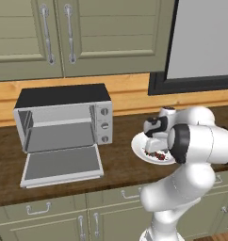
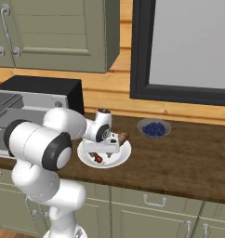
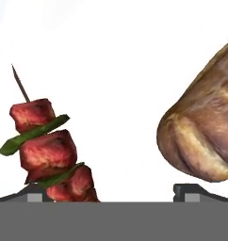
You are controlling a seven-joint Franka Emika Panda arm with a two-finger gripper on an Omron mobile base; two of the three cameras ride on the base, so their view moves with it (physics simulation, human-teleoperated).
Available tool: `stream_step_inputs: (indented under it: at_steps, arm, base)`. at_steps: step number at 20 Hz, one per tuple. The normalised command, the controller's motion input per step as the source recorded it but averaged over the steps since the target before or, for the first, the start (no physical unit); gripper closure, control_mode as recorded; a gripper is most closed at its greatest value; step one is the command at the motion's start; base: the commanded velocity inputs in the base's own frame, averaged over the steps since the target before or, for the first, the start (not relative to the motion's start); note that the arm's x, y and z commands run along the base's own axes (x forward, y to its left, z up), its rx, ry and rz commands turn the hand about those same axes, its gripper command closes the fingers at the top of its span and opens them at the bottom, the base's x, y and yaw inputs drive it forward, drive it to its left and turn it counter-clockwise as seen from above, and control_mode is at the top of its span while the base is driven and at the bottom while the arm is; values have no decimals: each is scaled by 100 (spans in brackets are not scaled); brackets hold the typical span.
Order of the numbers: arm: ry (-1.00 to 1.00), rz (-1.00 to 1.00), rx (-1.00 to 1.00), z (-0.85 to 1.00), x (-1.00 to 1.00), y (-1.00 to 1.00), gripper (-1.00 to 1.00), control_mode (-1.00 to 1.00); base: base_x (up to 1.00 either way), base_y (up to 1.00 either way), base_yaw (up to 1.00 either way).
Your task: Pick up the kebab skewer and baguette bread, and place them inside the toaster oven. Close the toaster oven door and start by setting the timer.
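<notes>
Hovering low over white plate (image 2: 123, 155) | gripper (image 3: 115, 190) spread wide, empty | kebab skewer (image 3: 47, 150), baguette bread (image 3: 205, 132) both on plate | toaster oven (image 1: 64, 117), toaster oven door (image 1: 61, 164) open | nothing loaded yet

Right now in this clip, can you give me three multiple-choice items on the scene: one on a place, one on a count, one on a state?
1. Where does the skewer lie?
A. on the white plate
B. inside the oven
C. in the blue bowl

2. How many round knobs are on the oven panel?
A. one
B. three
C. five

3. How is the oven door?
A. shut
B. dropped open
C. taken off

Answers: 1 A, the hand view shows it on the white plate beside the bread. 2 B, three knobs stand in a column on the right panel. 3 B, the door lies flat in front of the open cavity.
</notes>
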Motion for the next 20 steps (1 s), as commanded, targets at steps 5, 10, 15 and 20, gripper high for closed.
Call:
stream_step_inputs:
  at_steps: [5,10,15,20]
  arm:
    - [0,0,0,-17,4,0,-100,-100]
    - [0,0,0,-3,-22,0,-100,-100]
    - [0,0,0,-4,-38,0,-100,-100]
    - [0,0,0,-20,5,5,100,-100]
  base:
    - [0,0,0]
    - [0,0,0]
    - [0,0,0]
    - [0,0,0]
